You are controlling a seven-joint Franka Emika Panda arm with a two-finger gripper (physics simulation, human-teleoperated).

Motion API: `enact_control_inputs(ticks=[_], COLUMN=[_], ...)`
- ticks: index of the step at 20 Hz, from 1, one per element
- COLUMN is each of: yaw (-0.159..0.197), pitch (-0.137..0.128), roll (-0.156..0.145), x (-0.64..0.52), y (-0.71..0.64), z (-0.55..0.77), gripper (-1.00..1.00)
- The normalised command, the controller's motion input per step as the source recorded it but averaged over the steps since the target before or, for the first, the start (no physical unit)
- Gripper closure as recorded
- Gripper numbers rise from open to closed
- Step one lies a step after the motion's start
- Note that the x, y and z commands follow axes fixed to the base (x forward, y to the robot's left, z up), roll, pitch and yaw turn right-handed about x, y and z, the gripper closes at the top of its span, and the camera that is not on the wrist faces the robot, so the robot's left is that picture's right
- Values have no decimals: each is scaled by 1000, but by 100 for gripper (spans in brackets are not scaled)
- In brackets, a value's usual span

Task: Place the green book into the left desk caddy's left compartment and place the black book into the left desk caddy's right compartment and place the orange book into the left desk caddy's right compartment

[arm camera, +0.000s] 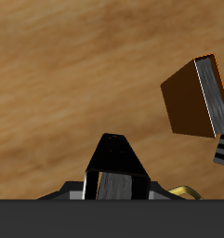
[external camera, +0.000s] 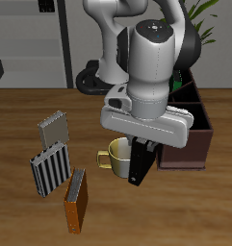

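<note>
End effector [external camera: 140,146] clamped on slim black hardcover book [external camera: 141,165], held above wooden table [external camera: 21,211], beside yellow mug [external camera: 116,154]. Dark maroon-brown desk caddy [external camera: 199,123] near. Brownish-orange hardcover book [external camera: 76,200] lies nearer front edge.

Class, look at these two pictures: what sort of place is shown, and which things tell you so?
Probably a simulated study or office desk: a wooden table holding an orange book, a yellow mug and a maroon desk caddy.
</note>
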Motion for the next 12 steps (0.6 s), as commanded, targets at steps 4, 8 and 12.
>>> enact_control_inputs(ticks=[4,8,12], yaw=[27,61,30], pitch=[35,-18,-60], roll=[-40,-23,25], x=[-378,-485,-343], y=[223,173,236], z=[448,516,286], gripper=[100,100,100])
